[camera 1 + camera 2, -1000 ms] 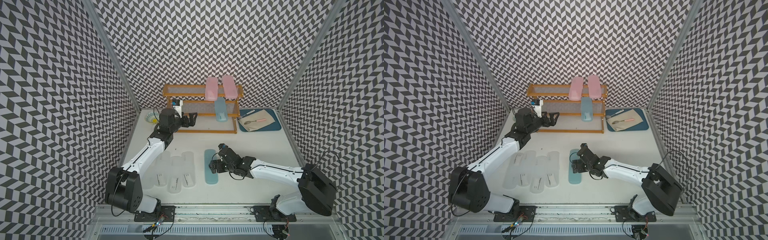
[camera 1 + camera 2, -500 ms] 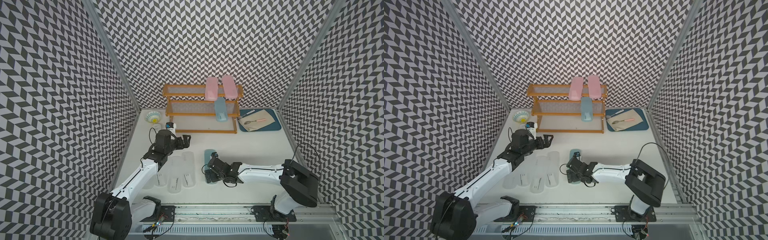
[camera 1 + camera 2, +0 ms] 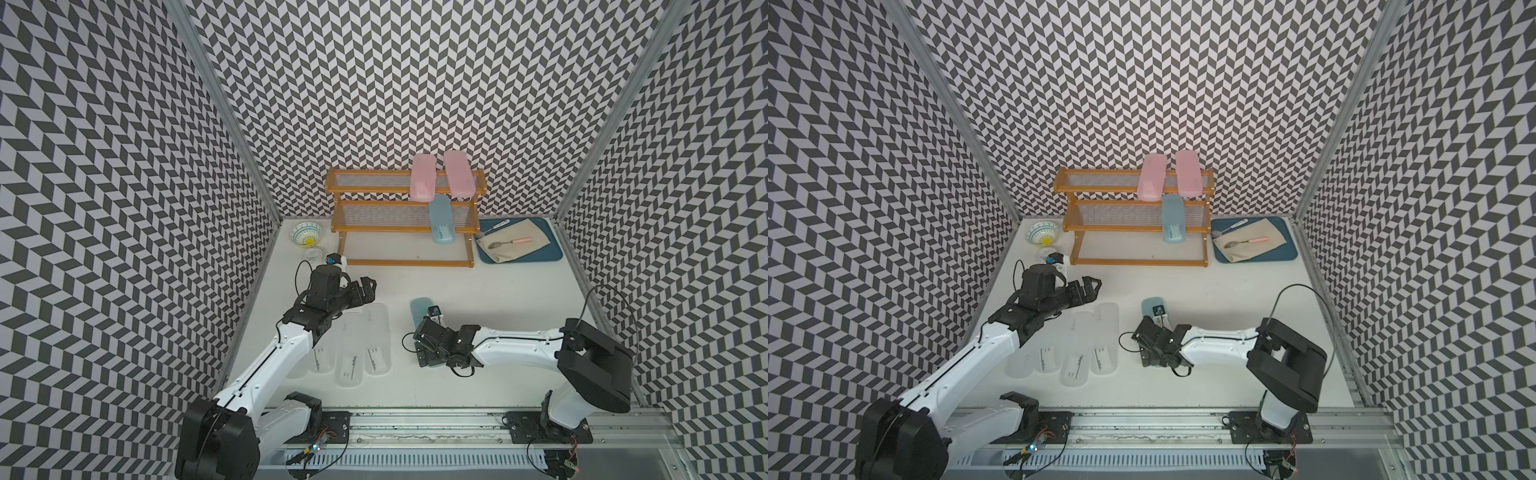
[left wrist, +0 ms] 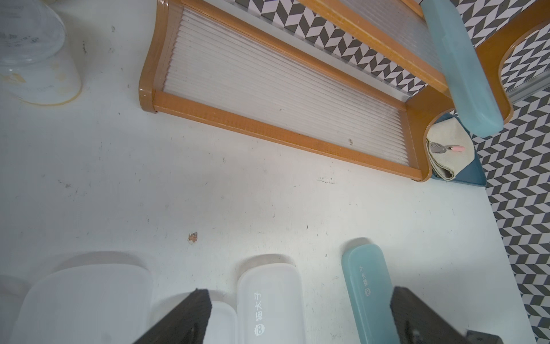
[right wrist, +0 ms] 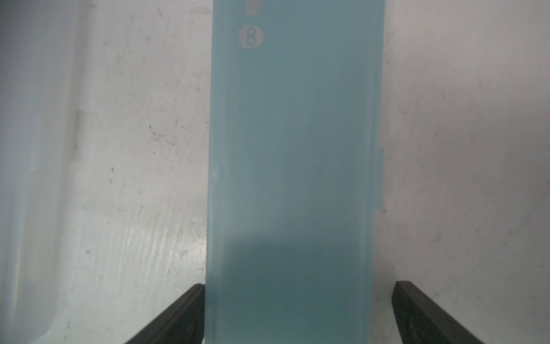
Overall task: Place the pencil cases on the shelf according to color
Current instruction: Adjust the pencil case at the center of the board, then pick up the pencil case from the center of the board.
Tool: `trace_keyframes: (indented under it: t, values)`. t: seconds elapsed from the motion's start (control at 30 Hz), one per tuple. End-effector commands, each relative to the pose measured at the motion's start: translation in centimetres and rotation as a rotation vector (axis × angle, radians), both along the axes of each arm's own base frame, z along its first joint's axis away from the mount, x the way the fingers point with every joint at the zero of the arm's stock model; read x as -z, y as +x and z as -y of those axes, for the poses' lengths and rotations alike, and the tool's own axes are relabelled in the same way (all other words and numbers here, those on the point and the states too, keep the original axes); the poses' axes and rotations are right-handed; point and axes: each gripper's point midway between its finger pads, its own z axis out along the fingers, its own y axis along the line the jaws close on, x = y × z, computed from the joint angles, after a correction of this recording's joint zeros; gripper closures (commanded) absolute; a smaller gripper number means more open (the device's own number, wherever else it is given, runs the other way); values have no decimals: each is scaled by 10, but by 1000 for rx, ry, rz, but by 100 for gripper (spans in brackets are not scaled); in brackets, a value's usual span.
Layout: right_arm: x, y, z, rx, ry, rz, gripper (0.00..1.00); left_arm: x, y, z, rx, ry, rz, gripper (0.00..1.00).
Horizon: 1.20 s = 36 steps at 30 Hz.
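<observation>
Here, a scuffed white bench (image 3: 511, 299) sits boxed in by black-and-white chevron walls (image 3: 104, 187), with a metal rail (image 3: 415, 426) along its near edge. At far left, a patterned bowl (image 3: 306, 232) and a small clear cup (image 3: 312, 253) stand near the shelf's corner. The left gripper (image 3: 369, 289), jaws wide and empty, hangs above the far ends of four frosted clear pencil cases (image 3: 376, 345), which lie side by side on the bench; the left arm (image 3: 274, 365) covers part of the leftmost ones. Against the back wall, the shelf (image 3: 407, 262) carries two pink cases (image 3: 423, 176) on its top tier and one teal case (image 3: 441, 219) across the middle tier, its near end overhanging the rail. Right of the clear row, a second teal case (image 3: 419, 309) lies flat on the bench; the right gripper (image 5: 297, 297) sits low over it, jaws wide, one on each side, not clamped. At far right a blue tray (image 3: 555, 254) holds a folded cloth (image 3: 528, 232) and a pink-handled spoon (image 3: 509, 242)
</observation>
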Motion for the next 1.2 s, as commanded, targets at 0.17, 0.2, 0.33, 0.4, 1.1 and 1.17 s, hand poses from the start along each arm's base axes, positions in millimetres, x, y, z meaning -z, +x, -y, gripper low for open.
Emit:
trace_keyframes:
  t: [0.17, 0.2, 0.33, 0.4, 1.1, 1.17]
  values:
    - [-15, -19, -2, -13, 141, -44, 0, 4, -8, -7, -8, 19, -39, 1]
    - [-12, -23, -2, -19, 137, -56, 0, 5, -7, -7, -6, 26, -40, 1]
    - [-5, -35, 3, -10, 55, -69, 0, 0, 2, -10, 1, 77, -28, 1]
    - [1, -40, 2, -17, 18, -83, 0, -3, 5, -10, 13, 76, -27, 1]
    - [11, -33, 9, 22, -13, -19, 33, -16, 6, -22, -24, 49, 18, 1]
    - [-1, -27, 13, 41, 0, 30, 37, -23, 9, -21, -15, 30, 39, 1]
